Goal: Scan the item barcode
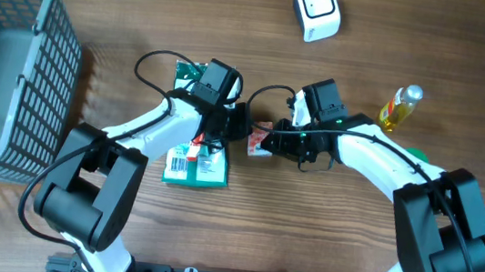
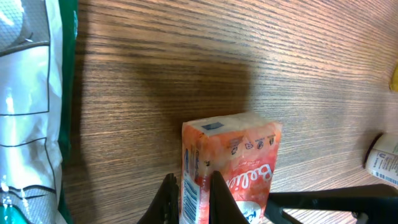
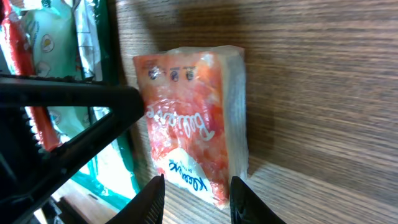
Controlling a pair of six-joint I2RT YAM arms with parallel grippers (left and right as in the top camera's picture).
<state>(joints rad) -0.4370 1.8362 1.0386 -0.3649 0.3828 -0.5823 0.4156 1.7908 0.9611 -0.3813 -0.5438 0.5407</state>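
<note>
Though overhead half-hides tissue pack (image 1: 260,139) | right wrist shows its lettering

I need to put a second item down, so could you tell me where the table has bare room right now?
Bare wood lies between the basket and the scanner, right of the bottle, and at front centre. Crowded: the middle, where the left tool and right tool are at the orange pack beside the green package.

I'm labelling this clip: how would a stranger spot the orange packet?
At the table centre, the left gripper and right gripper meet. The orange packet lies between them. Unlike the flat green pack beside it, it carries white script lettering.
</note>
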